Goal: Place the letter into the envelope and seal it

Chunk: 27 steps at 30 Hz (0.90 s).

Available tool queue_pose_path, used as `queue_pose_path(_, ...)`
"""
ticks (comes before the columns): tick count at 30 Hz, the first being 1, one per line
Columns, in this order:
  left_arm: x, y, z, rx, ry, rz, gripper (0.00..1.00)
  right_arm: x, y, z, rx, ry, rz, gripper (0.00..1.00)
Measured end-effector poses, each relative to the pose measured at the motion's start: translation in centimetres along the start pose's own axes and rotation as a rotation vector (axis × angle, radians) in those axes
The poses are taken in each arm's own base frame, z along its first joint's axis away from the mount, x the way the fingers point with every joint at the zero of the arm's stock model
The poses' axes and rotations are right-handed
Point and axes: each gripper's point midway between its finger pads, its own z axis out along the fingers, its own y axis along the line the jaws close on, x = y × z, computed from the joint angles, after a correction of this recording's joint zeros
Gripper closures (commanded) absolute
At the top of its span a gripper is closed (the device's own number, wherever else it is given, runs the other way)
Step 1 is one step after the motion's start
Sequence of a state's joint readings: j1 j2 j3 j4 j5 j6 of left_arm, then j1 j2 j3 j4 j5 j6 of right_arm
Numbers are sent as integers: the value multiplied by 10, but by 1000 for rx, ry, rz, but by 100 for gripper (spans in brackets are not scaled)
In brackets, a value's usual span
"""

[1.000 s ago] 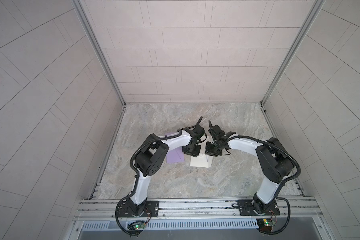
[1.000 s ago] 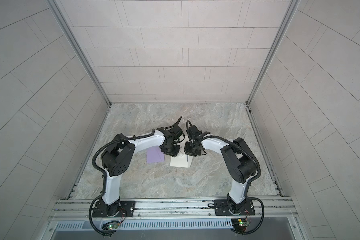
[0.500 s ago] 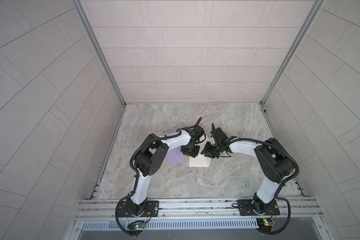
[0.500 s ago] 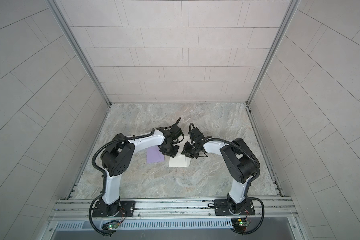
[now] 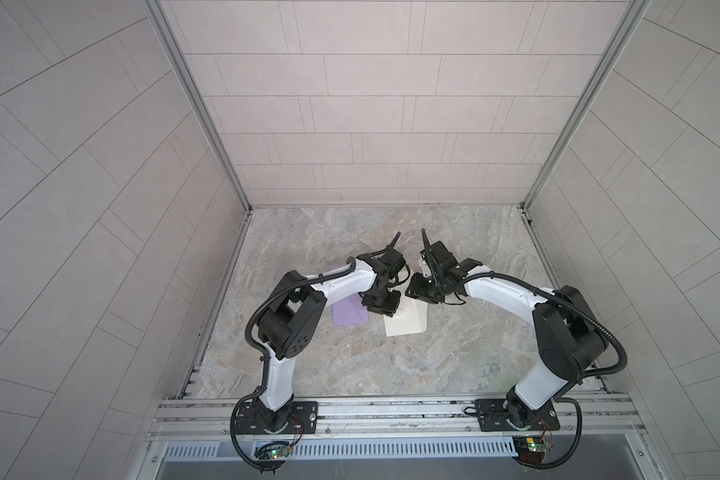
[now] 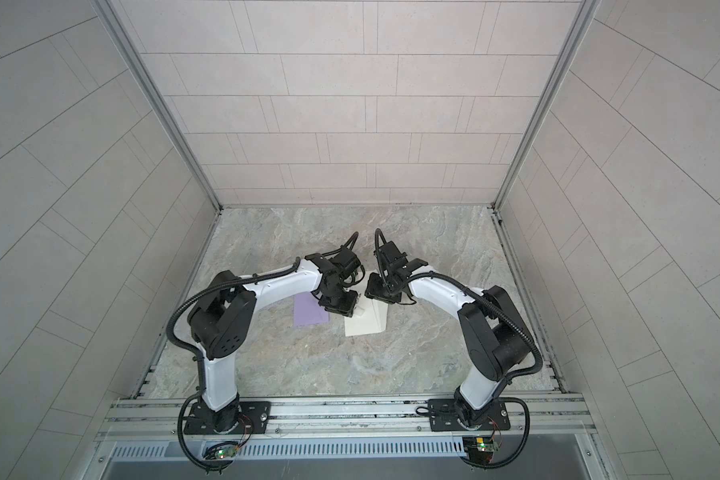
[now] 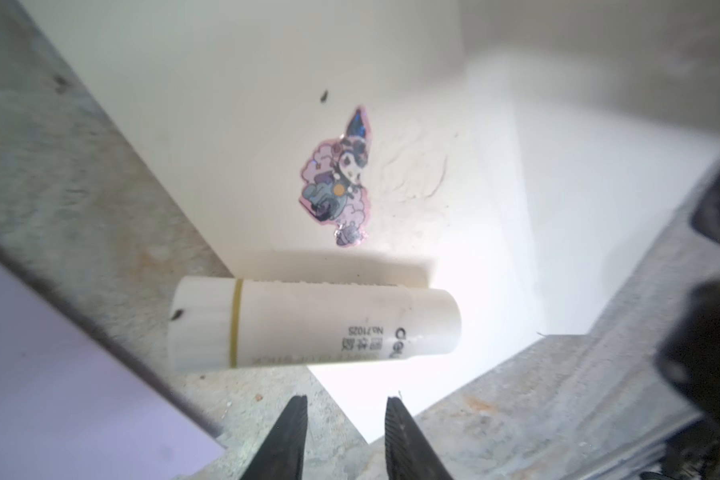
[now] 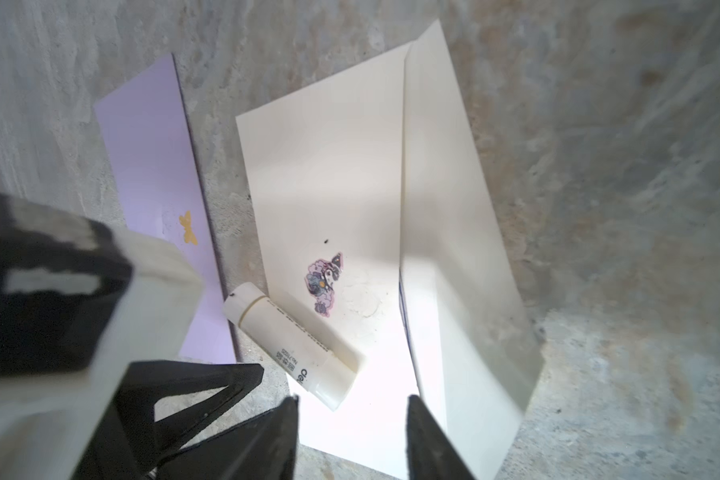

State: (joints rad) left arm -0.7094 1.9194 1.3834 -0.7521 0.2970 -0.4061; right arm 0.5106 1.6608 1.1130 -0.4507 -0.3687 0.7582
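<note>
A cream envelope (image 5: 406,326) (image 6: 364,326) lies on the marble floor, its flap (image 8: 454,249) folded up along one long side. A cartoon sticker (image 7: 341,178) sits on its face. A purple card with a gold mark lies flat beside the envelope on the left. A white glue stick (image 7: 308,328) (image 8: 292,340) lies across the envelope's left long edge. My left gripper (image 5: 385,309) (image 7: 346,419) hovers open just short of the stick. Close by on the right, my right gripper (image 5: 416,291) (image 8: 352,419) stands open over the envelope's corner. Neither holds anything.
Both arms meet over the middle of the floor (image 5: 391,374), their wrists close together. Tiled walls (image 5: 350,104) close in the back and both sides. An aluminium rail (image 5: 391,411) carrying the arm bases runs along the front.
The right gripper has shifted a little to the left, toward the left gripper, and its jaws have widened. The left arm's elbow has moved further left, and the envelope has shifted a little to the right; the purple card has stayed put.
</note>
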Motion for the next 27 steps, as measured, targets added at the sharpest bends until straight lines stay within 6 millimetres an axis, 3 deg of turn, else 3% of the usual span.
queue_pose_path(3, -8, 9, -22, 33, -54, -55, 62, -1, 8, 0, -1, 26, -66, 40)
queue_pose_path(6, -14, 30, -36, 41, -102, -146, 62, 2, 17, 10, 5, 76, -141, 39)
queue_pose_path(11, -2, 76, -46, 31, -131, -321, 62, 19, 35, 33, 30, 177, -284, 38)
queue_pose_path(14, 3, 92, -55, 32, -157, -390, 62, 29, 46, 46, 64, 224, -374, 38)
queue_pose_path(19, 1, 94, -66, 49, -198, -415, 61, 36, 57, 68, 160, 257, -513, 38)
queue_pose_path(23, 4, 95, -63, 59, -195, -434, 62, 41, 55, 86, 268, 271, -603, 39)
queue_pose_path(25, 7, 96, -60, 64, -185, -444, 62, 41, 53, 91, 312, 272, -632, 44)
queue_pose_path(27, 9, 96, -58, 72, -181, -453, 62, 37, 55, 93, 341, 257, -654, 55)
